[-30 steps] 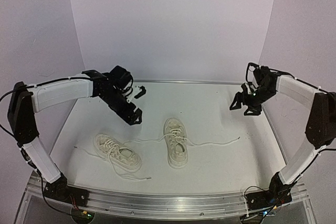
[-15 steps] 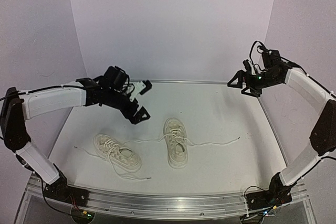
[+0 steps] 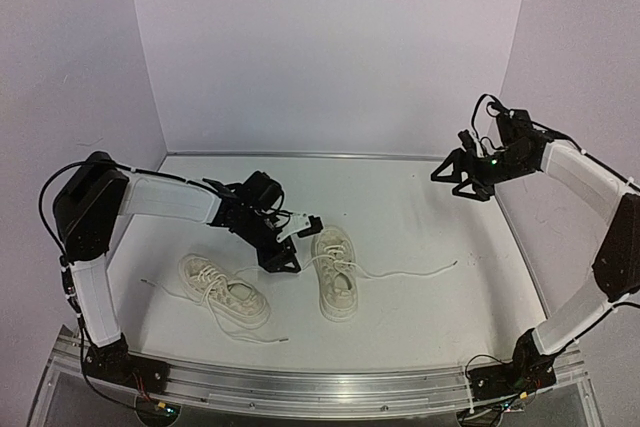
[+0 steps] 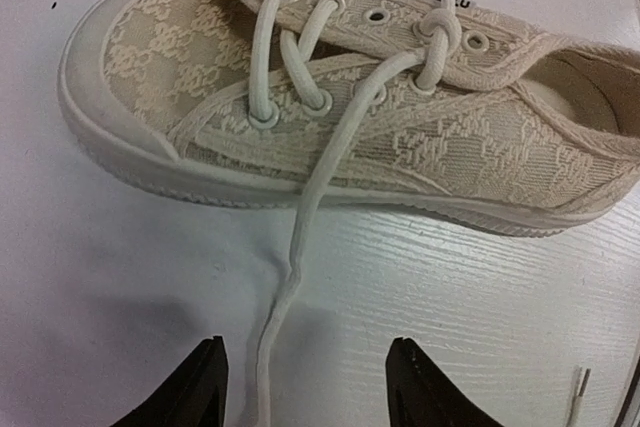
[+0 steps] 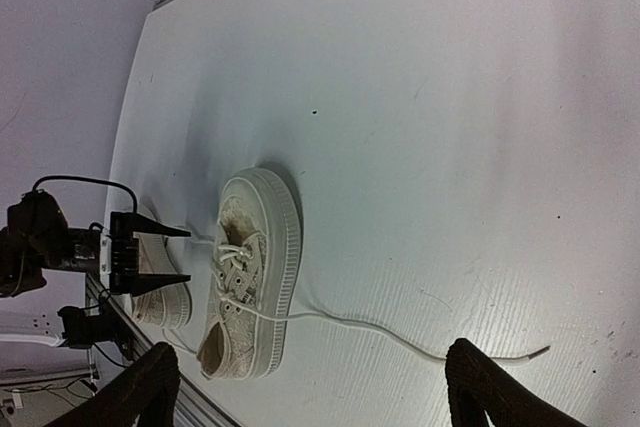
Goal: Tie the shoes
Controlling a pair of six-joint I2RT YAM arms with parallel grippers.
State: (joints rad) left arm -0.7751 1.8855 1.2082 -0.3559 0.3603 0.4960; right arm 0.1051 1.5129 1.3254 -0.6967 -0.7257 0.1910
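Shoes point(image 4: 400, 147): one's heel cut off; left pincer point(image 4: 306, 352) spread astride its lace point(image 4: 300, 237), right pincer point(image 5: 312, 352) spread.

The angled cream shoe point(image 3: 226, 293) sits upright left of the straighter shoe point(image 3: 335, 273); their white laces point(image 3: 410, 272) trail loose, untied.

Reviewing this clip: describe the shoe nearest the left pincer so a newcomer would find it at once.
On the white table, look near the middle, right beside the open left pincer. The cream sneaker there points its toe at the back wall, with one lace trailing far to the right. The other sneaker lies slanted nearer the left edge.
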